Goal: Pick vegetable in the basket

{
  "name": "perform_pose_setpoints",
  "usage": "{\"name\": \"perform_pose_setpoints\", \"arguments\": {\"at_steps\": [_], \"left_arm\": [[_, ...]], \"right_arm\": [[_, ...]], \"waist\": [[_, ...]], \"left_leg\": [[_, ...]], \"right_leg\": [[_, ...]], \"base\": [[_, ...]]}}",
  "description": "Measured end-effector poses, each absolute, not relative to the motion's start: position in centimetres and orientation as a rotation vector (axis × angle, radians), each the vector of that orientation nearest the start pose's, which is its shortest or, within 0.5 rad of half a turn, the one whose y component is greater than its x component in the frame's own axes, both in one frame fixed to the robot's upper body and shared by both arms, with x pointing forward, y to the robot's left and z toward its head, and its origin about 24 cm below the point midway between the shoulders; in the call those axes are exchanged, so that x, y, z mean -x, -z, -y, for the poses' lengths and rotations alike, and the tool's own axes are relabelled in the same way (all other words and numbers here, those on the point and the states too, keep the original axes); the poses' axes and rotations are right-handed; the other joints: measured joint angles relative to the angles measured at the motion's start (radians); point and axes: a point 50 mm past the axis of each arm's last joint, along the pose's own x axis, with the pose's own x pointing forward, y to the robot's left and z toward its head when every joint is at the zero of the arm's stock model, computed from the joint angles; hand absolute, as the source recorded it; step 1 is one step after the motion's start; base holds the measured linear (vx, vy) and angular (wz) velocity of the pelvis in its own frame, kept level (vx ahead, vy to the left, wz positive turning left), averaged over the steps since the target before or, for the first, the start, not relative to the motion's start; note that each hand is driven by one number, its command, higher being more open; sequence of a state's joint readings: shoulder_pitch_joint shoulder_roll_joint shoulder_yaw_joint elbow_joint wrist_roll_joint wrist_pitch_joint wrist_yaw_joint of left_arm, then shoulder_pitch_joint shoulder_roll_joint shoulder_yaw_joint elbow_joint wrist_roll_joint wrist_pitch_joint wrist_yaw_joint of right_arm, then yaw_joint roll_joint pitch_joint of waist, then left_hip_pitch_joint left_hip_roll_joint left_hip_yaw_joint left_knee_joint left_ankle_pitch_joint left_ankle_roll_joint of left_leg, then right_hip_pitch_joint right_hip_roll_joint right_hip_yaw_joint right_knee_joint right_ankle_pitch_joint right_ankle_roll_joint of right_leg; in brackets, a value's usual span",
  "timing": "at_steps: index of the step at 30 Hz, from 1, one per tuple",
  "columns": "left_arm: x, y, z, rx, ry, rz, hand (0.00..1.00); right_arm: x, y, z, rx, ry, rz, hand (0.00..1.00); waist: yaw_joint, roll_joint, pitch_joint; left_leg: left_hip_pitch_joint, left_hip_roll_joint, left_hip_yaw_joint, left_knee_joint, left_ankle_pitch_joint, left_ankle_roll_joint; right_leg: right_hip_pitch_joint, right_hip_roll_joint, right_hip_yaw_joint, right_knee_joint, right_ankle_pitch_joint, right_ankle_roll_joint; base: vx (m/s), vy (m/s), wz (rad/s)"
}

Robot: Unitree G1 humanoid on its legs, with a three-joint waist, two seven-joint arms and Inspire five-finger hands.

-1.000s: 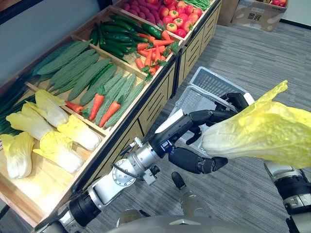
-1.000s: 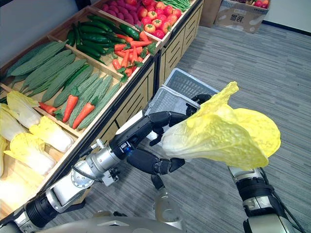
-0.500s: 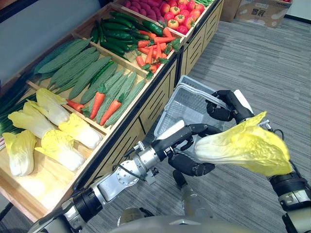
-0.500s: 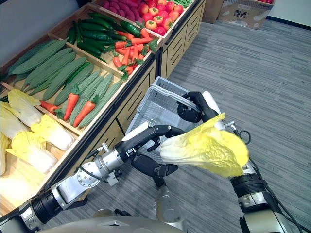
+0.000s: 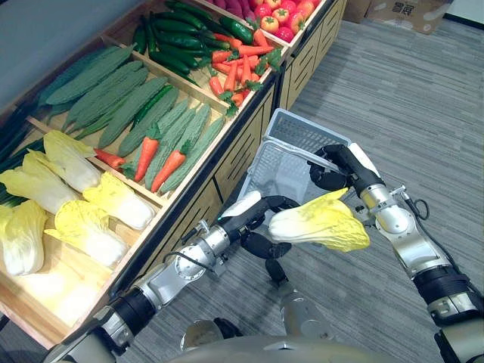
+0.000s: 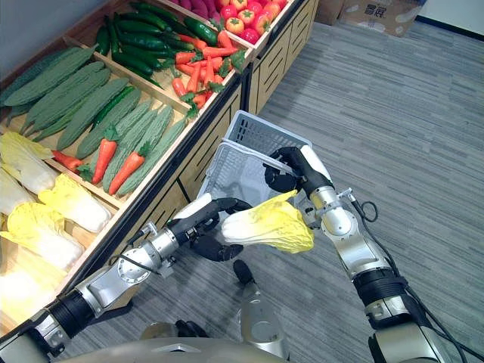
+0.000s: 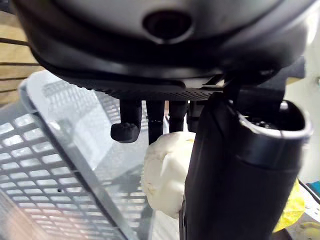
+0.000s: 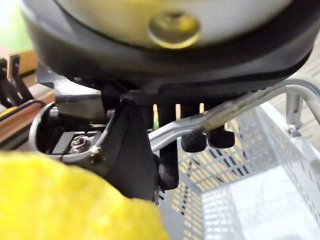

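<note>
While the right hand (image 5: pixel 337 162) curls its fingers round the metal handle (image 8: pixel 235 113) of the grey mesh plastic basket (image 5: pixel 296 128), the left hand (image 5: pixel 251 224) clasps the white base of a yellow leafy cabbage (image 5: pixel 321 224). The cabbage hangs by the basket's near edge.

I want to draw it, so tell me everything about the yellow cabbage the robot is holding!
The cabbage is a whole head with crinkly leaves, white at the stalk end, bright yellow at the tip. It lies sideways in the air, with the left hand curled round its white end. It is right by the grey mesh basket, not yet inside; the right hand holds that basket's handle.
</note>
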State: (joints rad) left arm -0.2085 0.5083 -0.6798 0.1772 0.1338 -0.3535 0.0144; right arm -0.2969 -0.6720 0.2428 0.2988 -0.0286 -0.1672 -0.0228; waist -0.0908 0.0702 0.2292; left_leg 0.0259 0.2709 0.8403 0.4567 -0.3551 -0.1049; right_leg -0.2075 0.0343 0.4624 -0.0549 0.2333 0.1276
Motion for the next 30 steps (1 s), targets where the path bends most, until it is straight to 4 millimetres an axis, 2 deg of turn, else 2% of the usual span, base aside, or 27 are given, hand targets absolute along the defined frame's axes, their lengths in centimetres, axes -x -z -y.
{"name": "perform_pose_setpoints", "arguments": {"at_steps": [12,17,20,30], "left_arm": [[-26.2,-2.9,-12.6,-0.756,0.529,0.226,0.00],[-27.5,-2.7,-11.9,-0.746,0.442,0.206,0.00],[-28.1,-3.5,-11.4,-0.719,0.398,0.236,0.00],[-28.2,-3.7,-10.1,-0.709,0.397,0.252,0.00]], "right_arm": [[-30.3,-8.5,23.5,0.742,-0.167,0.082,0.00],[-30.3,-8.2,24.1,0.742,-0.149,0.060,0.00],[-30.4,-8.4,24.4,0.740,-0.131,0.063,0.00],[-30.4,-8.4,24.4,0.735,-0.138,0.060,0.00]], "waist": [[-0.021,-0.017,0.014],[-0.023,-0.018,0.015],[-0.024,-0.018,0.030],[-0.026,-0.022,0.035]], "left_leg": [[-0.018,-0.019,-0.028,-0.007,0.008,0.013],[-0.025,-0.026,-0.039,-0.010,0.010,0.017],[-0.025,-0.035,-0.042,-0.014,0.012,0.020],[-0.040,-0.035,-0.043,-0.009,0.011,0.021]], "right_leg": [[-0.002,-0.019,-0.019,-0.010,0.001,0.002],[-0.003,-0.027,-0.025,-0.015,0.003,0.004],[-0.003,-0.034,-0.025,-0.016,0.004,0.006],[-0.017,-0.033,-0.024,-0.015,0.006,0.008]], "base": [[0.02,0.037,0.06],[0.02,0.045,0.04],[0.01,0.040,0.02],[0.02,0.034,0.00]]}}
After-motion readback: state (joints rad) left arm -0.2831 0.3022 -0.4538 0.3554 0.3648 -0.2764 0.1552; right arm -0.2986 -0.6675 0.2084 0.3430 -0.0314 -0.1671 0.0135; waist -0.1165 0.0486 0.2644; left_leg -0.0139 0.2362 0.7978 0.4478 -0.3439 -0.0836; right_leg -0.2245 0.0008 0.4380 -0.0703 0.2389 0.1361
